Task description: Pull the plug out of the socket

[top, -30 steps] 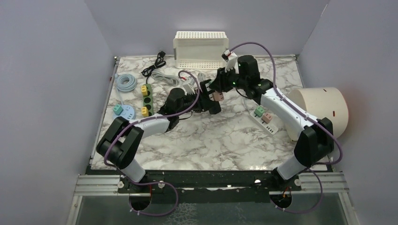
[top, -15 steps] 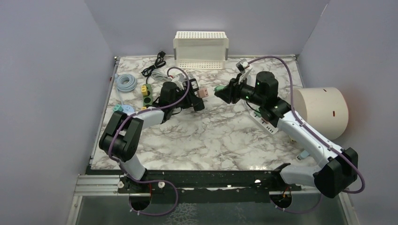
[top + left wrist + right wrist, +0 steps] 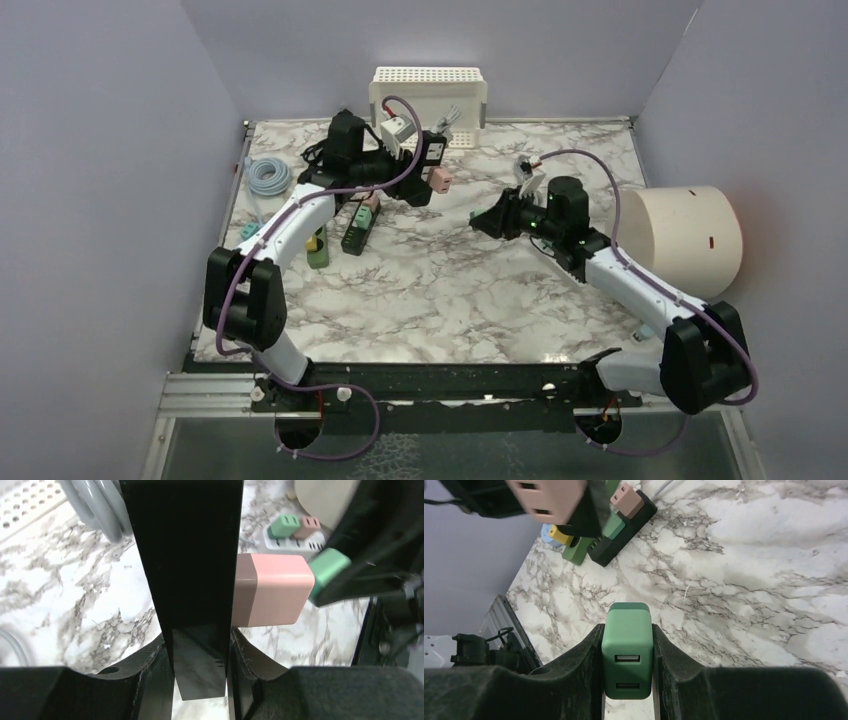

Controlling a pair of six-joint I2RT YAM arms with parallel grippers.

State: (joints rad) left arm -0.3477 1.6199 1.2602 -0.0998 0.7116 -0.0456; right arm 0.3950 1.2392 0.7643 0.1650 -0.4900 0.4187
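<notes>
If my right tool (image 3: pixel 626 630) slips: the green plug (image 3: pixel 626 650) it grips falls to the surface (image 3: pixel 749 595).
My left tool (image 3: pixel 197 640): grips black socket strip (image 3: pixel 185 545); pink plug (image 3: pixel 272 590) may bump mine.

The desk (image 3: pixel 450 290) has a smooth, marble-patterned top with a faint sheen. The green plug (image 3: pixel 626 645) is matt plastic. The right tool (image 3: pixel 626 630) has dark, coarse pads (image 3: pixel 579 670). The pink plug (image 3: pixel 272 590) is smooth satin plastic, the black socket block (image 3: pixel 187 555) glossy plastic. The basket (image 3: pixel 427 85) is white perforated plastic.
</notes>
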